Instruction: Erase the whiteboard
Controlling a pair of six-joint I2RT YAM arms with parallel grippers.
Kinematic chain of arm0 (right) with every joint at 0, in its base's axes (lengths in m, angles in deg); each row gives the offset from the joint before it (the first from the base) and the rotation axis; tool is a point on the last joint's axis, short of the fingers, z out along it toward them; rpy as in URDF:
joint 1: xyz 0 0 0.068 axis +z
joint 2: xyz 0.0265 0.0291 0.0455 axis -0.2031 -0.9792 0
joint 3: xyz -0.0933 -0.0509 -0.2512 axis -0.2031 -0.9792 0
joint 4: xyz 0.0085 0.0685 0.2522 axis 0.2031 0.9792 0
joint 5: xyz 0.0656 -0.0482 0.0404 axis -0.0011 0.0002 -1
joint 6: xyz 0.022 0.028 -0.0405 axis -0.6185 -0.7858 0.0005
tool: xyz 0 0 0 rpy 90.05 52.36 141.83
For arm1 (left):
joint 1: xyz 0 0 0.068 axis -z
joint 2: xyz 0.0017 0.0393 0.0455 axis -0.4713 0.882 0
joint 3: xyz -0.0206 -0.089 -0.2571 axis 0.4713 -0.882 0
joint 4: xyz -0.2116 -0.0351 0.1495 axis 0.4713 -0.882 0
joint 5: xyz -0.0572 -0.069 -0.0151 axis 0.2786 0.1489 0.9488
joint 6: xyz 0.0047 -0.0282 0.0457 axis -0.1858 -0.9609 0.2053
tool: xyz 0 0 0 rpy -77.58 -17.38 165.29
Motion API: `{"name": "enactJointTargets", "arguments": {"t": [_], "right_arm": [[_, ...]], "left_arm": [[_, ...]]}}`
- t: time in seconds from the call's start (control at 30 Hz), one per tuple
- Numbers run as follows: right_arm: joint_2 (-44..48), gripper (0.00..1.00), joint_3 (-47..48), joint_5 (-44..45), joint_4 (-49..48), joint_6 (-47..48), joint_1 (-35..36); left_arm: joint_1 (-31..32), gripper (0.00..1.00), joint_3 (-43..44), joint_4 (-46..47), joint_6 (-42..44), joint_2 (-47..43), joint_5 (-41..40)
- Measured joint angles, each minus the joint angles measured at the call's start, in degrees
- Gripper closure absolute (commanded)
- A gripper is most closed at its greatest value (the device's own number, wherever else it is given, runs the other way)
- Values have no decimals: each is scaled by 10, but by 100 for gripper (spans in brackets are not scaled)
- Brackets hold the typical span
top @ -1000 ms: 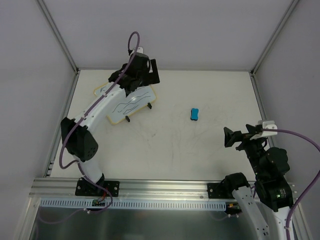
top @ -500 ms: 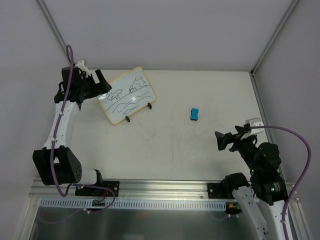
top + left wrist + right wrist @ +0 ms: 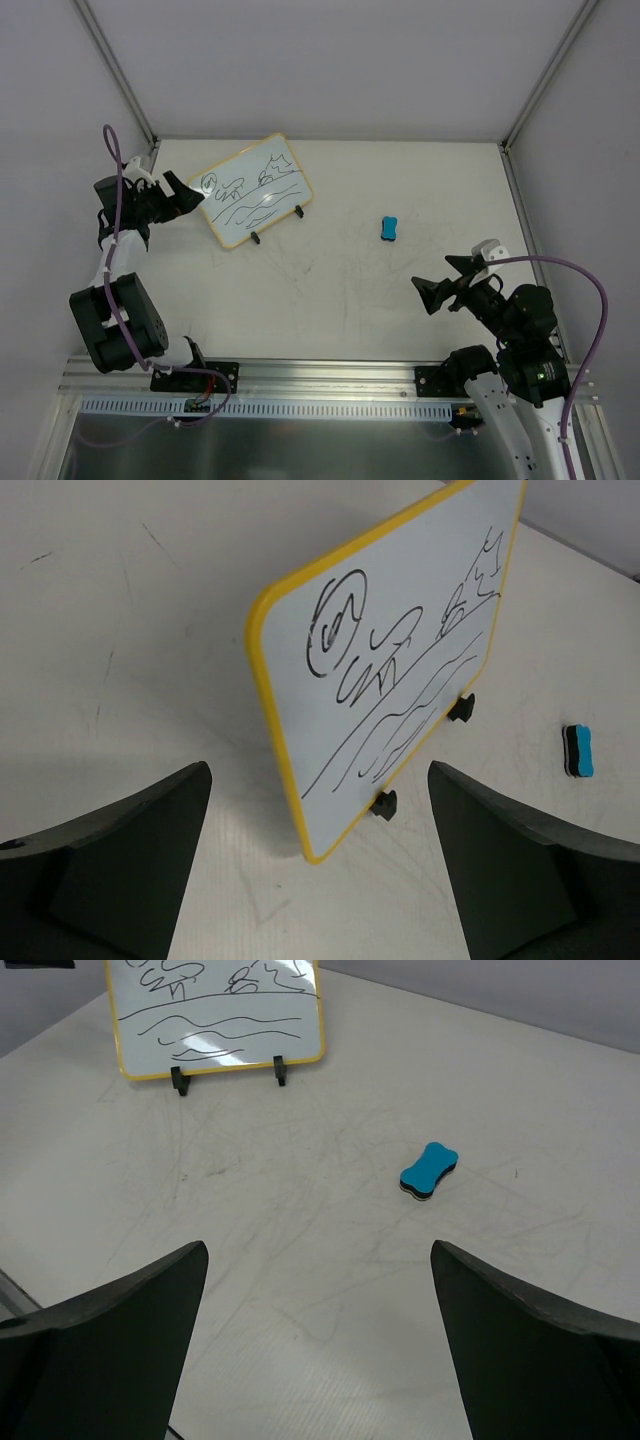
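Top external view shows left fingers (image 3: 120, 865) and right fingers (image 3: 100, 1350) apart, empty; whiteboard (image 3: 255, 190) stands on two small feet (image 3: 256, 238) and may topple if eraser (image 3: 389, 228) pressure arrives unsupported.

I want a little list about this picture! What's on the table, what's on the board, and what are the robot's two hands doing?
whiteboard: propped up on two black feet, far left of the table, black scribbles all over it
eraser: small blue block, lying alone to the right of the board
left gripper: open, close to the board's left edge, holding nothing
right gripper: open, empty, near right side, apart from the eraser
table: white, scuffed
erasing: not done yet
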Motion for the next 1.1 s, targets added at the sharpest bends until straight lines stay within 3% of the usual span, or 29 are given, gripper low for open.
{"name": "enactJointTargets", "arguments": {"t": [0.17, 0.27, 0.47, 0.6, 0.63, 0.97, 1.1], "right_arm": [[4, 1, -5, -40, -5, 7, 3], [5, 1, -6, -56, -8, 12, 7], [5, 1, -6, -76, -10, 24, 18], [2, 1, -6, -81, -11, 29, 20], [-1, 1, -6, -83, -11, 30, 20], [-20, 1, -6, -89, -12, 32, 22], [-21, 1, -6, -89, -12, 32, 22]], "left_arm": [[-18, 26, 3, 54, 15, 73, 71], [-18, 27, 19, 70, 28, 123, 119], [-20, 40, 52, 89, 42, 199, 193], [-21, 54, 72, 95, 48, 230, 227], [-21, 62, 76, 96, 50, 236, 235], [-21, 62, 93, 101, 58, 285, 303], [-21, 74, 98, 101, 57, 292, 319]]}}
